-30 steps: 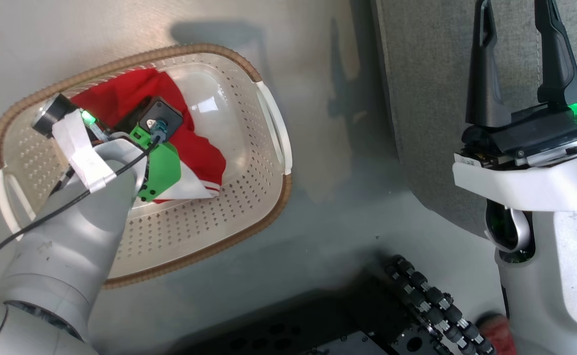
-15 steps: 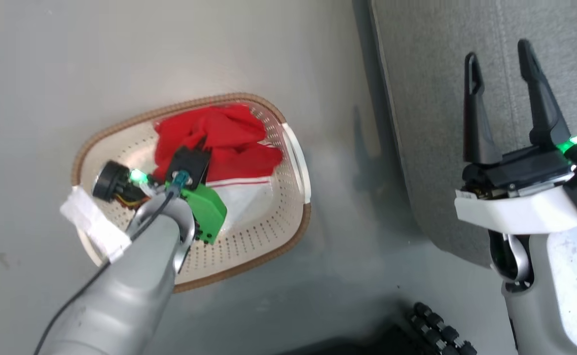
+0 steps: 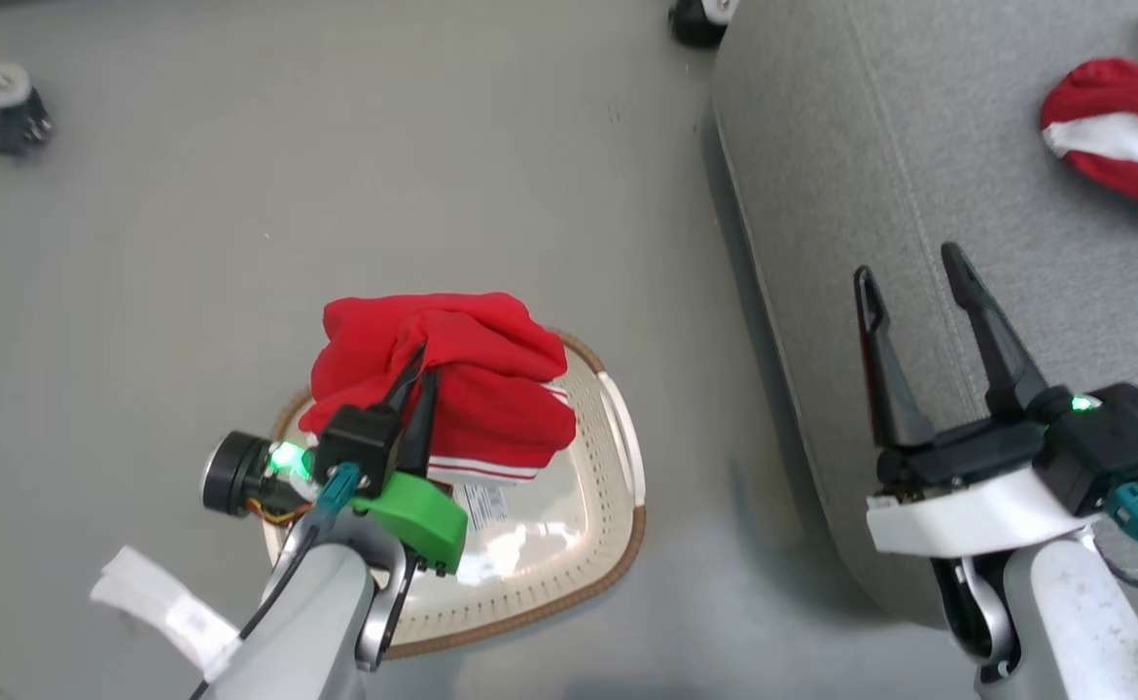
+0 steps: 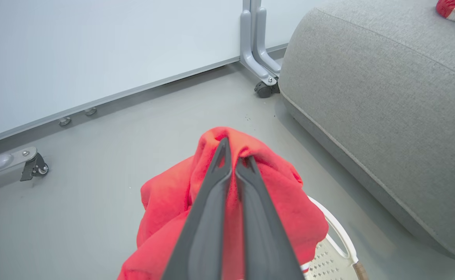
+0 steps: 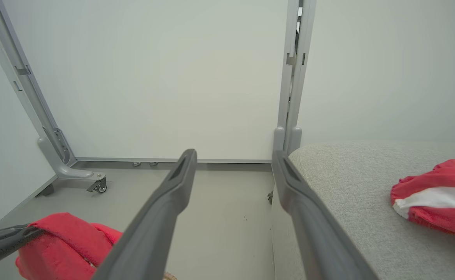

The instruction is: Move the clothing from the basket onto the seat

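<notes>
**Hold.** My left hand is clenched on a fold of the red garment. Its two fingers are pressed together, with cloth draped down both sides.

**Position.** The garment hangs above the basket, with its bulk over the basket's far rim. My right hand is released and empty. It is to the right of the basket, over the near edge of the seat. A second garment lies on the seat, well apart from the basket.

**Risks.**
- The pinch takes only a small fold. The weight of the hanging cloth could pull it free on the carry rightward from the basket and drop it on the floor.
- The striped hem may catch the rim and drag the basket along. I cannot tell for certain whether the hem is clear of the basket.

**Attitude.** The garment is bunched. Its long axis runs from the pinch down toward the basket, with the striped hem lowest.
</notes>
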